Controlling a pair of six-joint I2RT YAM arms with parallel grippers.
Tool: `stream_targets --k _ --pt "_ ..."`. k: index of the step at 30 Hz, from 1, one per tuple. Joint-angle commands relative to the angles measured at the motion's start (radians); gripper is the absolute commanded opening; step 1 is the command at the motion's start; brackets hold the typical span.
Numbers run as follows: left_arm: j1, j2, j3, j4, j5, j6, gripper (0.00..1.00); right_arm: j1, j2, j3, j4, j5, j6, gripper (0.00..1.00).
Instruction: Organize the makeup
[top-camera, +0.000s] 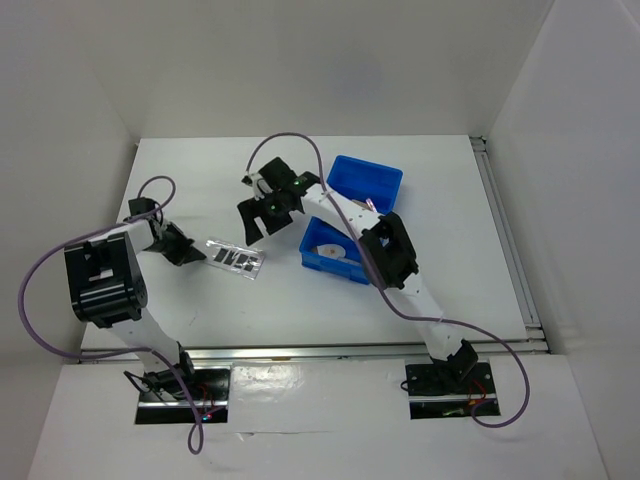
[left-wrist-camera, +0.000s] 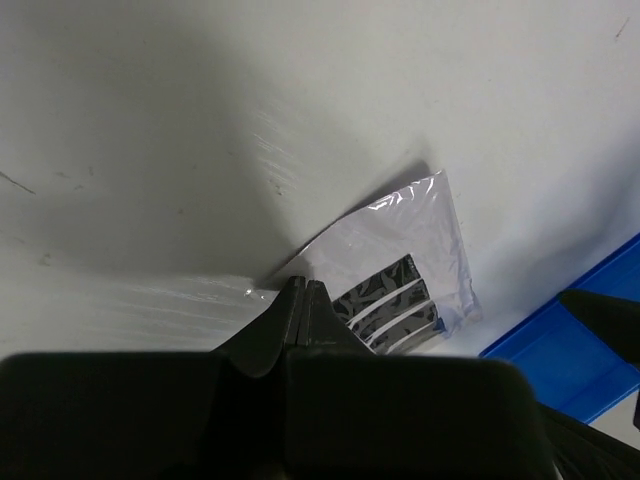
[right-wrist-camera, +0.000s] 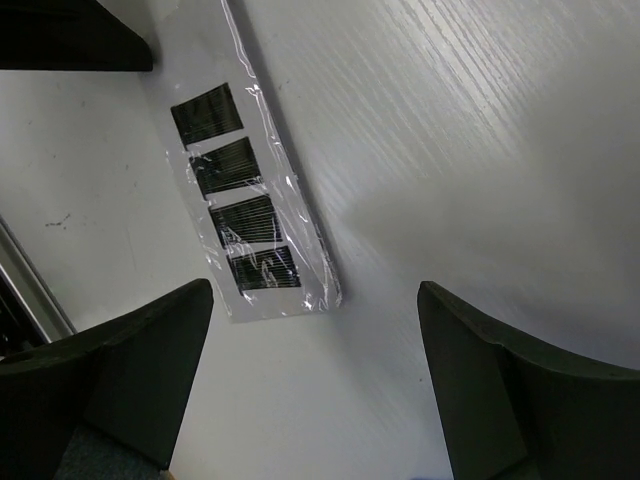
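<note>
A silver-grey palette strip with four dark pans lies flat in a clear wrap on the white table. My left gripper is shut, its tips resting at the wrap's left end. Whether they pinch the wrap I cannot tell. The strip stretches away from those tips toward the bin. My right gripper hangs open just above and beyond the strip's right half. Its fingers straddle bare table, with the strip's near end close to the left finger. A white oval compact lies in the bin.
A blue compartmented bin sits right of centre, under the right arm's forearm, its edge showing in the left wrist view. White walls enclose the table on three sides. A metal rail runs along the right edge.
</note>
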Motion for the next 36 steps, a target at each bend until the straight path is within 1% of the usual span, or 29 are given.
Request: stream_targets --k 1,6,7,8,12,13,18,22,28,30,35,36 --pt "-0.001 0.030 0.037 0.020 -0.002 -0.021 0.00 -0.009 0.036 0.005 0.001 -0.037 0.001 0.90" --pt "-0.001 0.064 0.037 0.031 0.009 -0.021 0.00 -0.009 0.056 -0.018 0.011 -0.047 0.001 0.86" --pt "-0.001 0.064 0.046 0.031 0.009 -0.021 0.00 -0.009 0.066 -0.030 0.011 -0.057 0.001 0.83" --pt "-0.001 0.064 0.046 0.031 0.009 -0.021 0.00 -0.009 0.066 -0.031 0.011 -0.057 0.001 0.83" --pt "-0.001 0.073 0.055 0.031 -0.002 -0.021 0.00 -0.009 0.076 -0.031 0.011 -0.111 -0.008 0.72" --pt "-0.001 0.082 0.055 0.031 -0.002 -0.021 0.00 -0.009 0.076 -0.043 0.000 -0.122 -0.008 0.69" --pt "-0.001 0.082 0.064 0.031 -0.011 -0.021 0.00 0.002 0.044 -0.115 -0.022 -0.154 -0.030 0.62" --pt "-0.001 0.082 0.064 0.031 -0.020 -0.021 0.00 0.025 0.020 -0.165 -0.020 -0.133 -0.039 0.62" --pt "-0.001 0.082 0.055 0.031 -0.021 -0.021 0.00 0.034 -0.013 -0.222 0.000 -0.134 0.004 0.60" --pt "-0.001 0.082 0.046 0.031 -0.021 -0.021 0.00 0.034 -0.022 -0.253 0.043 -0.146 0.031 0.59" --pt "-0.001 0.082 0.046 0.031 -0.021 -0.011 0.00 0.034 -0.022 -0.253 0.080 -0.168 0.050 0.58" --pt "-0.001 0.082 0.046 0.031 -0.021 -0.011 0.00 0.034 -0.010 -0.229 0.089 -0.168 0.050 0.57"
